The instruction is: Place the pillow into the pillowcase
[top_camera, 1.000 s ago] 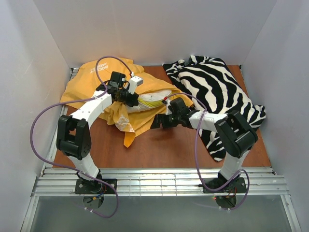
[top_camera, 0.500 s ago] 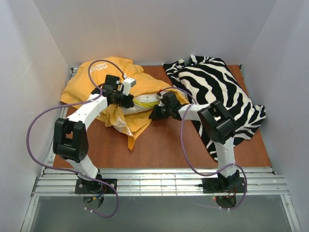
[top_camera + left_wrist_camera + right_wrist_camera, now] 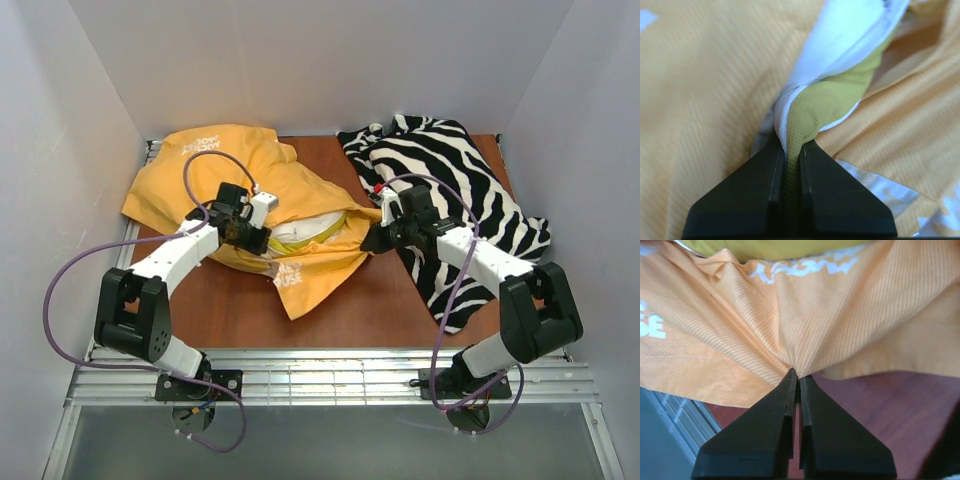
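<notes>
in the top view the pillowcase (image 3: pixel 200 165) sprawls over the left half of the table (image 3: pixel 340 310). its bulk lies toward 10 o'clock from the table's middle, and a loose flap with white lettering lies toward 6 o'clock. the pillow (image 3: pixel 312 228) sits partly inside it: a strip of white with a yellow-green band shows through the case's open mouth near the table's centre. the left gripper (image 3: pixel 790 150) is clenched on the pillow's edge; its wrist view shows the green band and white fabric bunched and pinched between its black jaws, with orange cloth on both sides. the right gripper (image 3: pixel 797 374) is clamped on a fold of the pillowcase, the orange fabric gathering into creases that run to the jaw tips, with bare red-brown table beneath. in the top view that gripper sits at the 3 o'clock end of the case, at the rim of the mouth, and the left one sits at the 9 o'clock end of the visible pillow strip. a zebra-striped cloth (image 3: pixel 450 180) lies crumpled toward 2 o'clock and runs down the right side of the table; the right arm (image 3: pixel 480 262) crosses over it.
</notes>
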